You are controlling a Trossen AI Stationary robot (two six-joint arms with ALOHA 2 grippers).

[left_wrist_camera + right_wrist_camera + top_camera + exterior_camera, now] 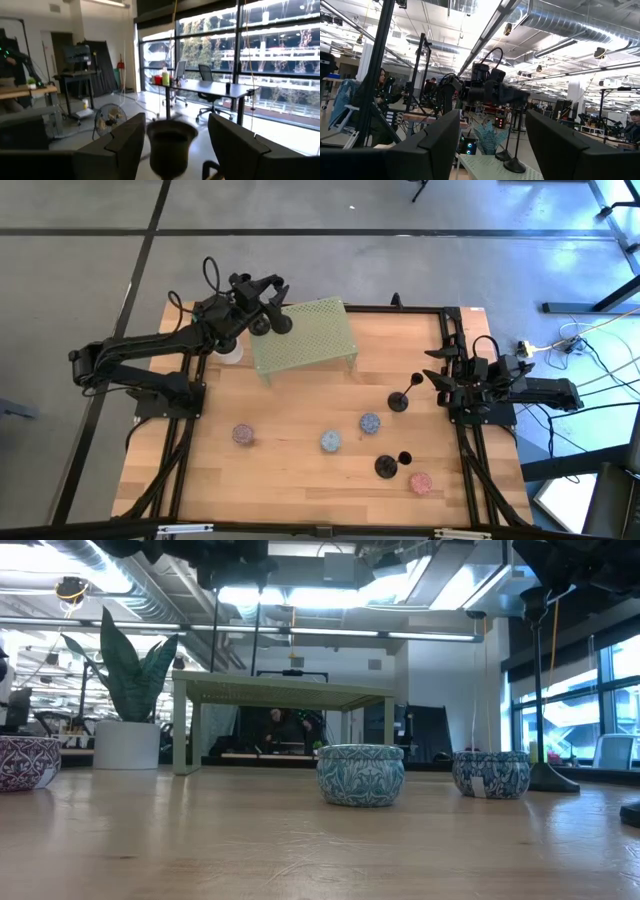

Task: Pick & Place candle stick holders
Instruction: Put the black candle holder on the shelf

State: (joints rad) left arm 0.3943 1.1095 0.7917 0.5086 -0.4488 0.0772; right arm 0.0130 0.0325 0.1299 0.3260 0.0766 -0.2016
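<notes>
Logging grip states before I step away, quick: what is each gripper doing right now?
Left gripper: open, fingers either side of a candle stick holder at the green rack, not touching it.
Right gripper: open, holding nothing.

- The table (300,410) is showing pale wood planks with visible grain and a smooth, lightly sheened finish.
- The stand (305,335) is looking like pale green perforated metal, matt, with a mesh top.
- The holders (404,397) are appearing as matt black metal, with smooth flat bases.
- The tins (360,774) are carrying glossy printed patterns, blue-and-white on the nearest.
- The arms (150,350) are showing dark, matt casings, with black cables looping off them.
- The fingers (122,145) of the left gripper (172,145) are looking like smooth dark plastic, and the cup (170,145) between them is showing a dull sheen.
- The floor (400,270) is looking like smooth grey concrete.
</notes>
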